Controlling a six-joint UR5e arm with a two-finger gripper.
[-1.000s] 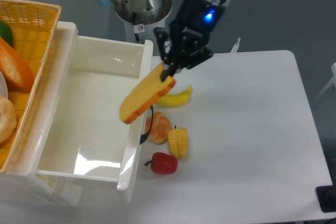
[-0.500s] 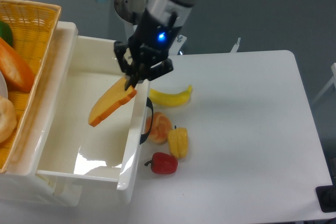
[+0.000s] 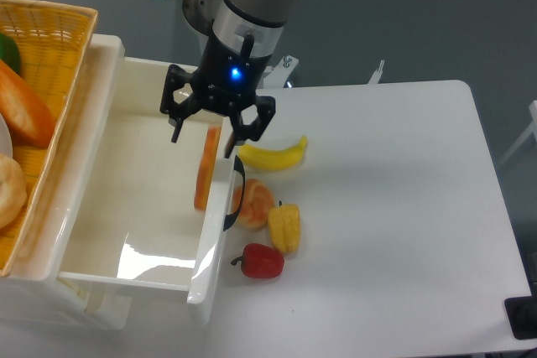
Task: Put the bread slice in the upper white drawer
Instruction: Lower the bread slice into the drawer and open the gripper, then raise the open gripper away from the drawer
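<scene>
The bread slice (image 3: 206,170) is orange and seen edge-on. It stands upright inside the upper white drawer (image 3: 126,199), close against the drawer's right wall (image 3: 216,232). My gripper (image 3: 204,142) hangs just above the slice with its jaws spread apart, open, and no finger visibly presses on the bread. The drawer is pulled out and otherwise holds nothing that I can see. Its dark loop handle (image 3: 237,194) shows on the right wall.
A yellow banana (image 3: 273,155), a round orange-tan bun (image 3: 255,204), a yellow pepper (image 3: 284,227) and a red pepper (image 3: 262,262) lie on the white table just right of the drawer. A wicker basket (image 3: 50,48) with food sits at the left.
My gripper carried the bread slice left from over the banana to over the drawer, then opened. The slice swung from tilted to upright inside the drawer.
</scene>
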